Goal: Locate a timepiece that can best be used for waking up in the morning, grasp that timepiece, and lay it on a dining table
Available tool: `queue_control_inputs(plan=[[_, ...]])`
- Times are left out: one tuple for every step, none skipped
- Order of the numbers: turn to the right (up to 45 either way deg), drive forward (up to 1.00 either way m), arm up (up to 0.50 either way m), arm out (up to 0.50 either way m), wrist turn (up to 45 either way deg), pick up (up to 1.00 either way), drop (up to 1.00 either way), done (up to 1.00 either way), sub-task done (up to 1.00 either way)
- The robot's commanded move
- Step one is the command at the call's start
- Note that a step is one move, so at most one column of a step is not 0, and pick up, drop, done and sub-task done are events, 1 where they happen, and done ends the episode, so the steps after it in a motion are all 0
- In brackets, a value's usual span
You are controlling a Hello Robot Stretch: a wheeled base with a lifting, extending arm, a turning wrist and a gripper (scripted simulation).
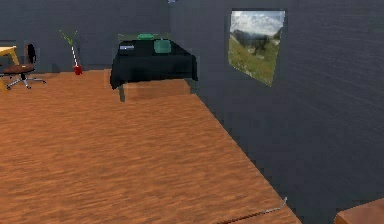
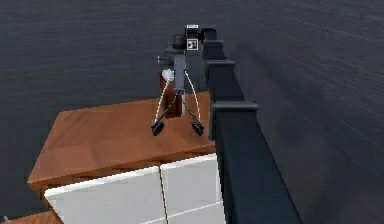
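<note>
Fwd view: 1 black-clothed table (image 1: 150,68) w/ 2 green items (image 1: 162,46) on top stood by the far wall, plus 1 landscape picture (image 1: 256,45), 1 potted plant (image 1: 72,45) & 1 office chair (image 1: 22,65). Arm side view: the arm (image 2: 235,130) reached out beside 1 wood-topped cabinet (image 2: 100,140) w/ 2 white drawer fronts (image 2: 110,200). The gripper (image 2: 177,128) hung fingers-down over the wood top, by a dark red-brown object, holding nothing; pincer spread & timepiece's whereabouts couldn't be told.

Arm (image 2: 236,130) out, pincer (image 2: 177,128) downward

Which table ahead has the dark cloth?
The table by the far wall, right of the plant; the desk at the left edge is yellow.
</note>
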Motion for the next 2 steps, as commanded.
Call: queue_control_inputs(plan=[[0.0,0.0,0.0,0.0,45.0,0.0,0.0,0.0,0.0],[0.0,0.0,0.0,0.0,45.0,0.0,0.0,0.0,0.0]])
